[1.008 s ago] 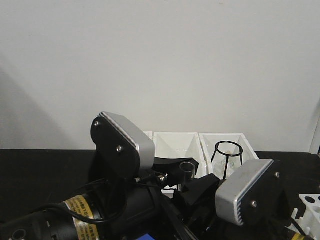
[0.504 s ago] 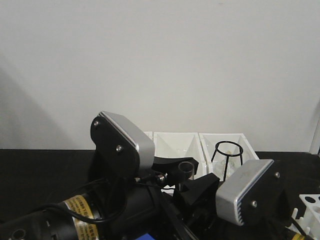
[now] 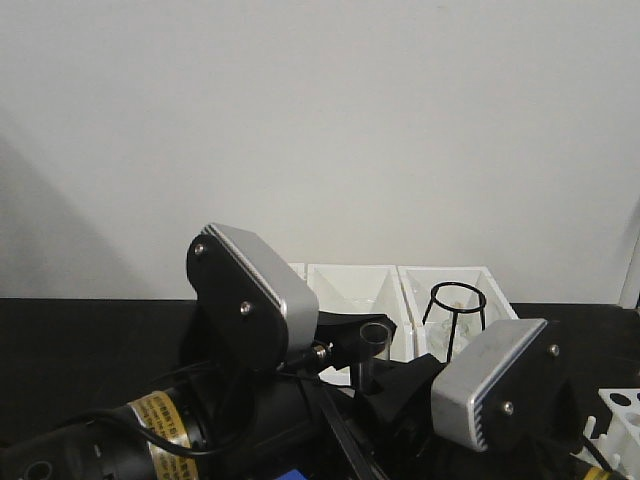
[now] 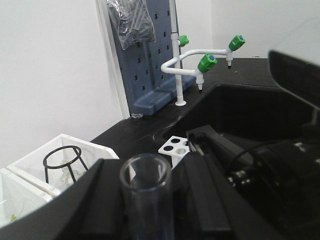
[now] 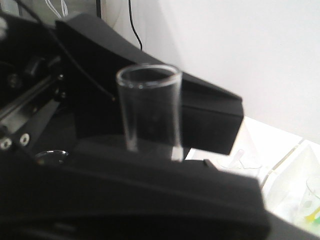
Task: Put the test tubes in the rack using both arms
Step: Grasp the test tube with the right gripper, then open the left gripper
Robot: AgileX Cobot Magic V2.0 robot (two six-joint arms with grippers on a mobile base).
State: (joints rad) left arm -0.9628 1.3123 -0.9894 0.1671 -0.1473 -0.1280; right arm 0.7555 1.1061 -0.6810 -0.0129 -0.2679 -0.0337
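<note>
Test tube, one slim clear glass piece with an open round rim, stands upright in the air between the two arms, apart from the small white plastic rack.

The left wrist view looks down past the rim. There the left gripper has its black fingers open on either side of the glass and is not holding it. This view shows the rack's top plate, with four round holes in sight. Only here do the white tap with three green fittings, the blue pegboard and the sunken black sink appear.

The right wrist view shows the tube side-on, its lower end hidden behind a blurred black bar. A long black block sits behind it. Which of these parts belong to the right gripper is unclear, so I cannot tell how far its jaws are open.

The front view alone takes in both rounded silver-grey housings, two in all. It also shows the yellow label on the left arm. The tube rim shows between the housings, and the rack is cut off at the lower right edge.

White rectangular bins number three in the front view, one only a sliver, and two in the left wrist view. One black wire tripod stand is seen at the right-hand bin.
</note>
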